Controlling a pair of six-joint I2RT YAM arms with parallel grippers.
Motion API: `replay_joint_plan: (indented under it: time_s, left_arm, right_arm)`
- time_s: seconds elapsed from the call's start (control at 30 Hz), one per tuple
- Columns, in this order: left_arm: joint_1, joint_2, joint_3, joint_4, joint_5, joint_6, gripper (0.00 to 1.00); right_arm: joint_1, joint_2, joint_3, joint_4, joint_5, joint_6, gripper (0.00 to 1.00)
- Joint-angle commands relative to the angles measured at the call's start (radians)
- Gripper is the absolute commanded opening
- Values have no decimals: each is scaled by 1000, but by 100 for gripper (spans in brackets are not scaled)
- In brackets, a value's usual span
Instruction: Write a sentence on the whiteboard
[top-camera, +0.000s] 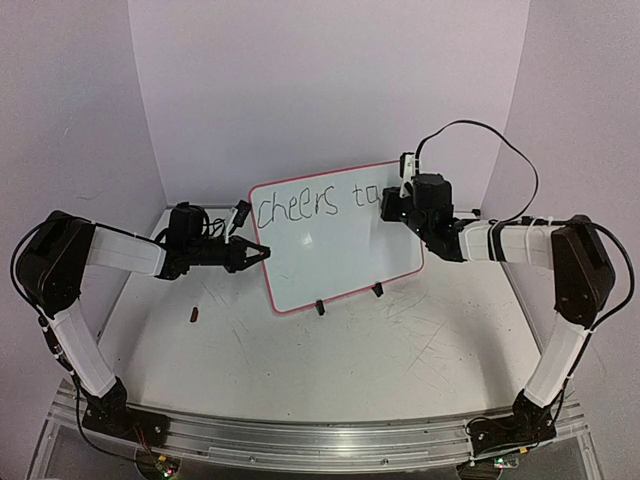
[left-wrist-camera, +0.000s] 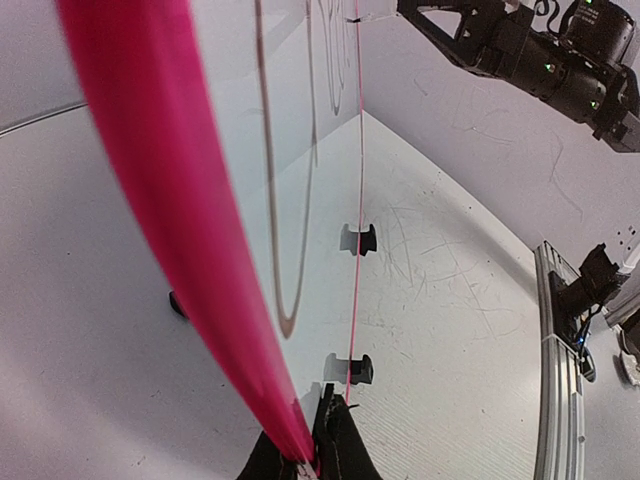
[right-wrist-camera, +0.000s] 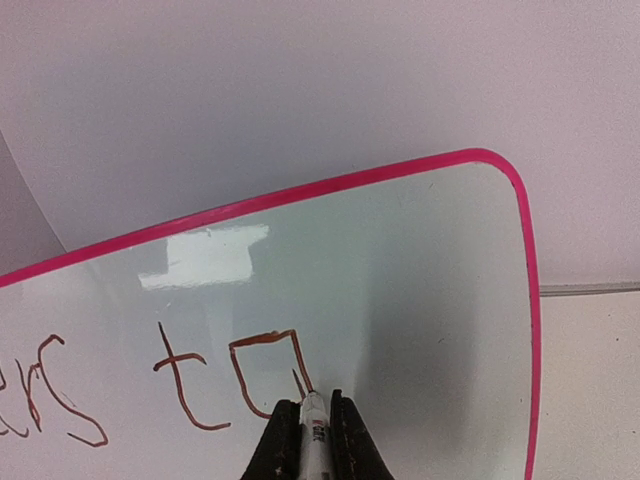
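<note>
Up by the top edge of the whiteboard (top-camera: 345, 255): right gripper (right-wrist-camera: 313, 408) clamped on a marker (right-wrist-camera: 316, 442), tip on the "o" of "to".
Opposite, left gripper (left-wrist-camera: 312, 452) pinches the pink left rim; board stands on the table (top-camera: 420, 340), lettering (top-camera: 315, 203) reads "cheers to".

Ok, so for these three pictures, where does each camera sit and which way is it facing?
Top external: fixed above and behind the bases, looking forward and down at the whiteboard; both arms show whole, left gripper on its edge, right gripper at the lettering.
Left wrist: on the left arm, sighting along the board's pink rim; its fingers clamp it at the bottom, the right arm top right.
Right wrist: faces the board's front; its fingers hold the marker at "to".
Shared: top and right wrist both show "to".
</note>
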Motion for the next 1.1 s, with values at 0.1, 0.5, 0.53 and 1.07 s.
replay_joint_plan:
  time_s: [0.1,0.5,0.53,1.07]
  left_arm:
    - [12,-20,26,-1,-119,113,0]
    - [12,-27,22,-1,-135,113,0]
    - [12,-28,22,-1,-140,113,0]
    - [8,-41,17,-2,-177,113,0]
  right_arm:
    - [-4,-139,-70,36,-199,37,0]
    - [-36,-278,-146,53,-175,-15,0]
    - [-34,-275,-147,51,-179,-23,0]
    - [216,-107,-33,-27,-259,-151,0]
